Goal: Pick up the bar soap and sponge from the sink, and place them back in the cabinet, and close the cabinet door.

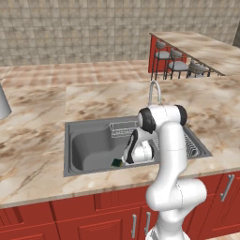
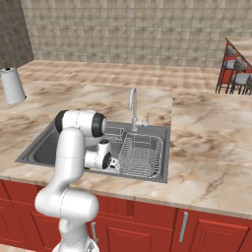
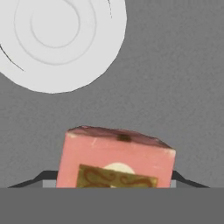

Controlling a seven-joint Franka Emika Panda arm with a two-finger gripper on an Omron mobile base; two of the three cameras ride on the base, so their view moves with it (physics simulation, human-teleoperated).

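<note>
The bar soap (image 3: 116, 159) lies between the open pincer (image 3: 114, 183) tips at the frame's bottom, long axis across them, on the sink (image 3: 183, 87) floor; the drain (image 3: 57, 39) is seen upper left.

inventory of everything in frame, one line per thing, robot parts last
bar soap: 1, pink with a gold label, on the sink floor between the gripper's fingers
sponge: 1, dark green face showing, in the sink next to the hand
sink: 1, grey steel, set in the counter
drain: 1, round, white, on the sink floor beyond the soap
wire racks: grey, in the sink's right half
tap: 1, chrome, behind the sink
counter: marbled beige, around the sink
stools: several, grey seats, far right by the raised bar
arm: 1, white, reaching down into the sink
gripper: 1, dark fingers, open around the soap
</note>
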